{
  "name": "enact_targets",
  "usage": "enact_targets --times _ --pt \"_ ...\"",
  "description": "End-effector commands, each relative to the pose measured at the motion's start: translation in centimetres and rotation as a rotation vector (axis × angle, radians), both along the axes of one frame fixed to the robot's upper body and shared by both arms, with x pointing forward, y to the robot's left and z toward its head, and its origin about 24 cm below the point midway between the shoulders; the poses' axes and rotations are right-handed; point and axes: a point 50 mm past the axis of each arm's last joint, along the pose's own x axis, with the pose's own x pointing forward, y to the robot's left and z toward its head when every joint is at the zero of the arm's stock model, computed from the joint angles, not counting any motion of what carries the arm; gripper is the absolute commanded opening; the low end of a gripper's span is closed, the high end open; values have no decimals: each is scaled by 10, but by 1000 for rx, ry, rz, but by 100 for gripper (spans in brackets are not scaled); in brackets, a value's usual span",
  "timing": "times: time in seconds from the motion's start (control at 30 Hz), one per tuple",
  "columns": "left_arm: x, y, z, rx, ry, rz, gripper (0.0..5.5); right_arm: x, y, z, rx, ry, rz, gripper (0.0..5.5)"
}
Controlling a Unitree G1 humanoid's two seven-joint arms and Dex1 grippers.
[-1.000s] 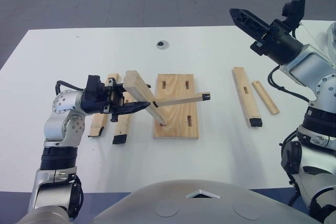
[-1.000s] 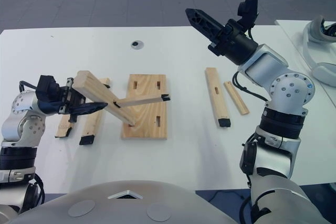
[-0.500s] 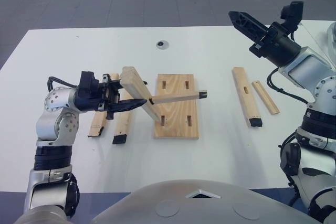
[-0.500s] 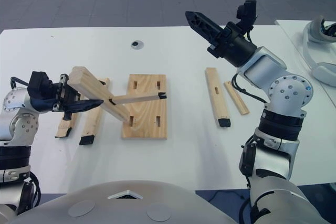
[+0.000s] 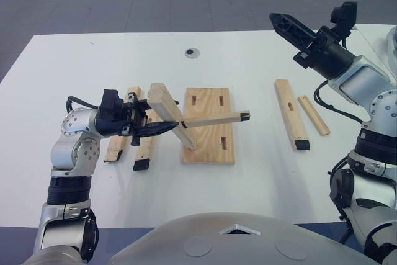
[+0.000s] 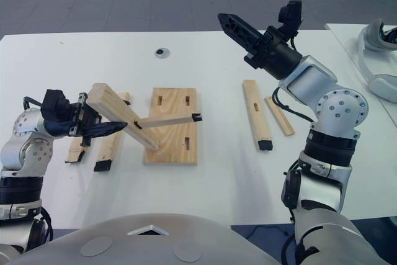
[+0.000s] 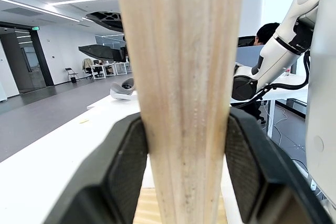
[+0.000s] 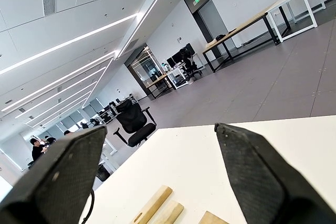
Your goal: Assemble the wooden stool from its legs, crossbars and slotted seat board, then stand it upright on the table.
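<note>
Left pincer (image 5: 166, 122): clamped on a wooden leg (image 5: 167, 108), fingers (image 7: 125, 174) pressed against two opposite sides of it, low over the left part of the white worktop (image 5: 260, 184). Leg held tilted, upper end toward the robot's left, lower end down at the near-left slot of the seat board (image 5: 209, 153); cannot tell whether seated in the slot or only resting on it. Joined to that leg at about mid-length: a thin crossbar (image 5: 214, 118), sticking out to the right above the board, dark-tipped free end just past the board's right edge, touching nothing. Seat board flat on the middle of the worktop, four slots facing up, the other three uncovered.

Just left of the board, partly hidden under the left pincer: two more legs (image 5: 144, 150), lying side by side, dark caps at their near ends. Right of the board, well apart from it: a fourth leg (image 5: 290, 122) lying flat, dark cap at the near end. Just beside it on the outer side: a short crossbar (image 5: 312, 115), also flat.

Right pincer (image 5: 277, 19): spread wide, holding nothing, raised high over the far right part of the worktop, tips pointing away from the robot and toward its left.

Near the far edge, beyond the board: a small dark round disc (image 5: 192, 52).
</note>
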Motion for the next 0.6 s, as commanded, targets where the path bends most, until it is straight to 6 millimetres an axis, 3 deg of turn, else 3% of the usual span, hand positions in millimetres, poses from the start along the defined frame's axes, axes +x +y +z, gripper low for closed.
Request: enact_targets --times 0.03,0.33,0.6 --pt "1 4 4 17 -26 13 206 -2 -1 2 -12 -5 -4 381" --pt "2 6 2 33 -20 1 206 -4 0 -1 -5 -2 -4 381" --pt "2 -5 -6 35 -32 -42 206 -3 2 0 -4 -2 -1 381"
